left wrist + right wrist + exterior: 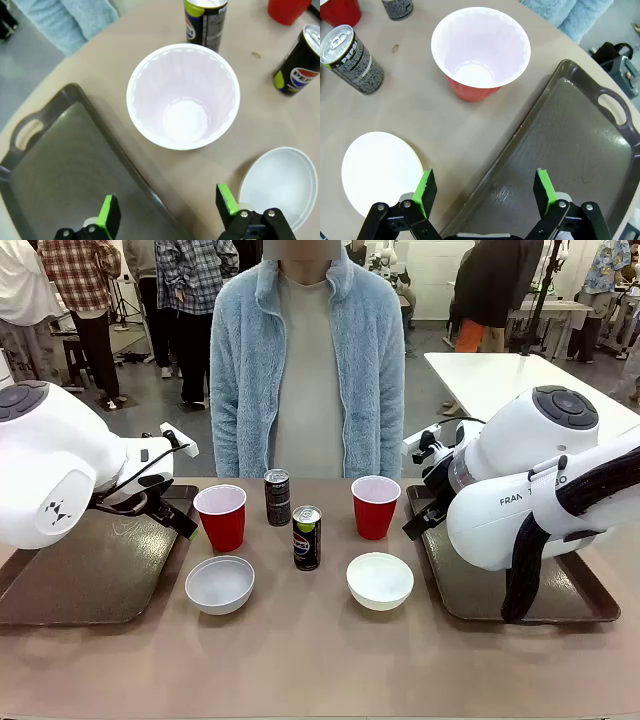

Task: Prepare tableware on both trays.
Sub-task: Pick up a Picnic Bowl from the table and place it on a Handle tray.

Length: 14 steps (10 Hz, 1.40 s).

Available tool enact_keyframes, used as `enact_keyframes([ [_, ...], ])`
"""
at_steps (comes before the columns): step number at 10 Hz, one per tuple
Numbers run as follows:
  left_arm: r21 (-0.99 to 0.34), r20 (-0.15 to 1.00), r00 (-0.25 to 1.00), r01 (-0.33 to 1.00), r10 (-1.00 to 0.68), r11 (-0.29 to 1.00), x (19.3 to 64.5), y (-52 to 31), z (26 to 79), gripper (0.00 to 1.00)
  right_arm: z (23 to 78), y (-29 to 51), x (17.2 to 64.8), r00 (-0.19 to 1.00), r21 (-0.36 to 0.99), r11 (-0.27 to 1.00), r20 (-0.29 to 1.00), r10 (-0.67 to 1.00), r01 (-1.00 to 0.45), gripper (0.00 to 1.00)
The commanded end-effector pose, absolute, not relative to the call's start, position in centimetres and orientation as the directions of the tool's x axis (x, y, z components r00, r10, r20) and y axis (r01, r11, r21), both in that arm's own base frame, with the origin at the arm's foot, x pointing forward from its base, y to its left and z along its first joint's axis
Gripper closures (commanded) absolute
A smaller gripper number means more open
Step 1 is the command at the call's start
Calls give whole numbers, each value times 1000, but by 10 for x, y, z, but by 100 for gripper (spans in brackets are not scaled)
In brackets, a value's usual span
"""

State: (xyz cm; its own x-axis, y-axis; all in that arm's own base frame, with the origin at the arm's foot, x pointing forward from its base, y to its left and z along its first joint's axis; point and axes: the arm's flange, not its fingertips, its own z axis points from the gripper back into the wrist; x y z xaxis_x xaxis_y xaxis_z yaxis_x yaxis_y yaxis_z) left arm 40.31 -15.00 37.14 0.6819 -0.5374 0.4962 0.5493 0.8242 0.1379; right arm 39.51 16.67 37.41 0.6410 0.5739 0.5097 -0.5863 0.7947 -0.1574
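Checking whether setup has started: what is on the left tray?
The left tray shows bare brown plastic with nothing set on it. The left arm covers its far part in the front view.

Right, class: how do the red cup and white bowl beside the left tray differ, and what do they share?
The red cup is tall and narrow; the white bowl is shallow and wider. The cup is red outside; the bowl is white throughout. Both stand upright and empty on the table, beside the left tray.
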Motion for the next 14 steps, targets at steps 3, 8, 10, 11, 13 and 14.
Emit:
enact_keyframes([
  [3, 138, 496, 682, 549, -538, 824, 403, -150, 371, 0, 374, 167, 395, 641, -157, 795, 510, 574, -586, 0],
  [8, 138, 496, 682, 549, -538, 824, 403, -150, 371, 0, 374, 167, 395, 641, -157, 795, 510, 574, -586, 0],
  [10, 138, 496, 682, 549, -538, 824, 403, -150, 371, 0, 374, 167, 395, 641, -157, 795, 510, 574, -586, 0],
  [11, 138, 496, 682, 549, -538, 824, 403, -150, 371, 0, 374, 167, 395, 641, -157, 795, 510, 574, -586, 0],
  [13, 138, 496, 682, 549, -538, 824, 403, -150, 371, 0, 374, 167, 395, 641, -157, 795, 510, 574, -586, 0],
  [14, 138, 496, 682, 549, -538, 824, 403, -150, 371, 0, 374, 167, 395, 641, -157, 795, 510, 574, -586, 0],
])
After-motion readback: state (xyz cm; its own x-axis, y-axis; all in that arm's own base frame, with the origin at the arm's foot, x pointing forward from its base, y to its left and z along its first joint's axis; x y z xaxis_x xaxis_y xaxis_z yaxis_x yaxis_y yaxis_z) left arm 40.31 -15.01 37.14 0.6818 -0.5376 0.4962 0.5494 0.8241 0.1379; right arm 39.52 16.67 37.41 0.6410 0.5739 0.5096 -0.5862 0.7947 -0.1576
